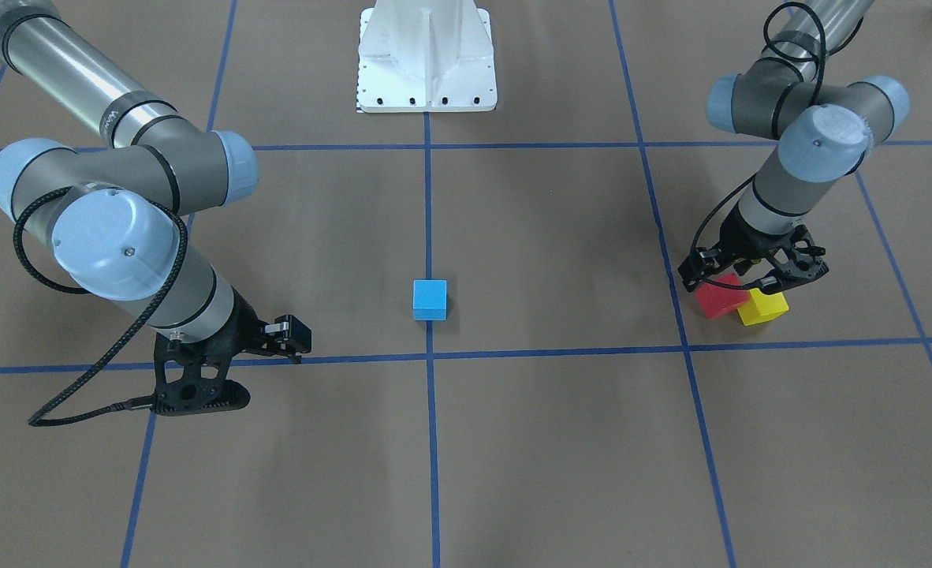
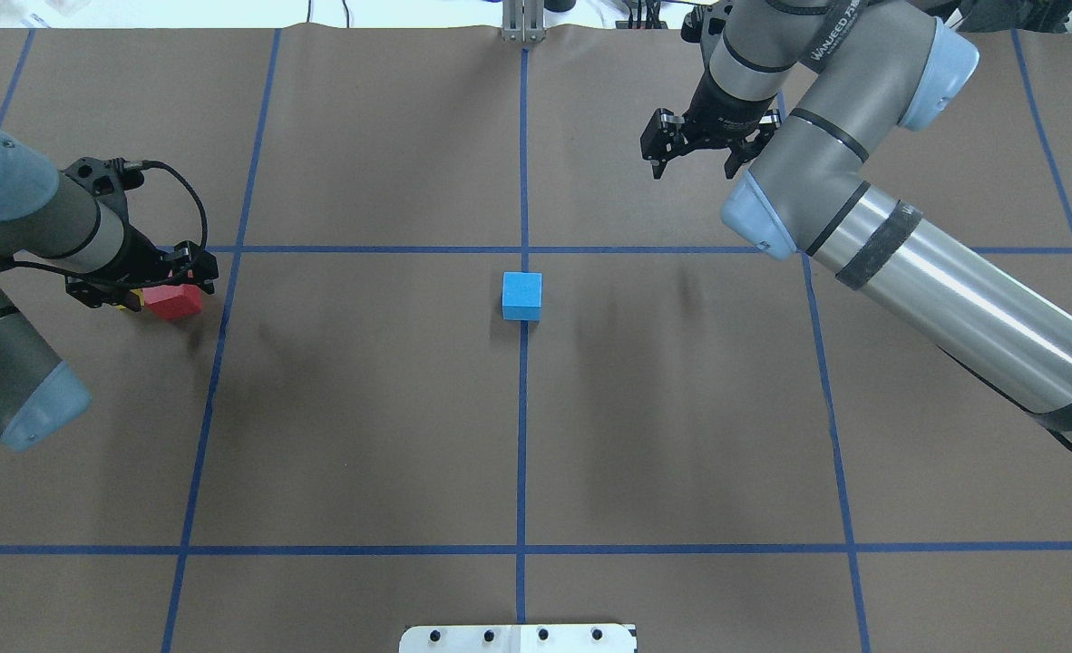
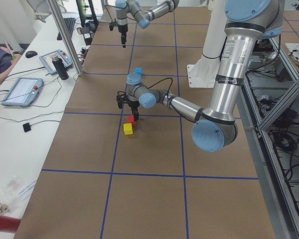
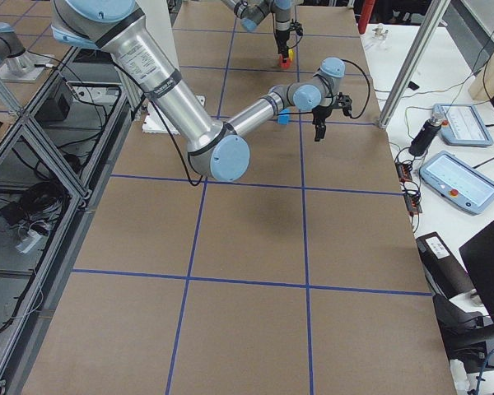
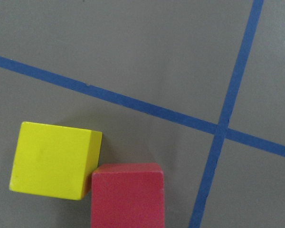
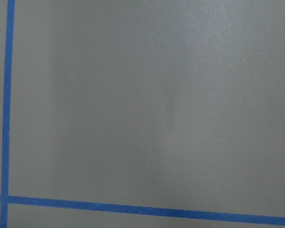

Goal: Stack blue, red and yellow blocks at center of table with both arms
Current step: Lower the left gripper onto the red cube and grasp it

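Only the blue cube block (image 1: 430, 300) sits centred; red cube block (image 1: 718, 298) and yellow cube block (image 1: 763, 306) lie unstacked beneath the released left claw (image 1: 750, 274), and the right claw (image 2: 692, 163) is released too.

The overhead camera is looking forward and down from behind the robot's white metal base (image 2: 518, 638). The front-facing one is facing it, both sharing the blue cube (image 2: 521, 296) on the brown paper-covered desk (image 2: 364, 426). End cameras are looking along it. Wrist cameras are staring down, close, the left framing a yellow cube (image 5: 54, 160) at 7 o'clock.
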`<state>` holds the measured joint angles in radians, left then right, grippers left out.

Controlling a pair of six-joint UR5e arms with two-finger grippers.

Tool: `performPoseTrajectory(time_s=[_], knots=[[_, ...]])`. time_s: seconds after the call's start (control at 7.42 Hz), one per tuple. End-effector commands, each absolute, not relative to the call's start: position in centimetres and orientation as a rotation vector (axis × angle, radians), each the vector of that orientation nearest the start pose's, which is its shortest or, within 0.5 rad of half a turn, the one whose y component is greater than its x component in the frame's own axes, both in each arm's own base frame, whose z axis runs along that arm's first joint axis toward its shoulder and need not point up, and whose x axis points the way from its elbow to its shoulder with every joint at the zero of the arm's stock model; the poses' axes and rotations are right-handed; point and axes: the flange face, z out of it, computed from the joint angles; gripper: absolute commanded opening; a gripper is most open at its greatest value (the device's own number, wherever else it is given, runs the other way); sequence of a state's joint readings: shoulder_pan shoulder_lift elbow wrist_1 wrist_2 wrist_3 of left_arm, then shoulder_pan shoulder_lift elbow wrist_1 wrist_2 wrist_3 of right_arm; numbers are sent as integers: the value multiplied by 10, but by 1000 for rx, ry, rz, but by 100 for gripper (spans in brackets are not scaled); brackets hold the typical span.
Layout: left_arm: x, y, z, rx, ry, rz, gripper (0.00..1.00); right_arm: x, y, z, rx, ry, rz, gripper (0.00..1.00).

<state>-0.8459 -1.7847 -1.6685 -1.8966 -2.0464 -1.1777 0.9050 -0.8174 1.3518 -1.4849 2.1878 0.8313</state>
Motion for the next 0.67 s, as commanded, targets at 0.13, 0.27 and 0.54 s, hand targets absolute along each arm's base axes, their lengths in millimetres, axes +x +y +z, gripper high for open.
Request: performPoseTrajectory(time_s=[0.13,0.27,0.54], knots=[[330,-503,485,-12,755,-242,99,-410,-641,282,32,-843,-39,99],[331,-504,481,-9,760,-242,99,-409,-641,284,30,-841,-37,99],[337,-510,484,-14,755,-242,99,-409,-641,284,30,-841,-37,99]])
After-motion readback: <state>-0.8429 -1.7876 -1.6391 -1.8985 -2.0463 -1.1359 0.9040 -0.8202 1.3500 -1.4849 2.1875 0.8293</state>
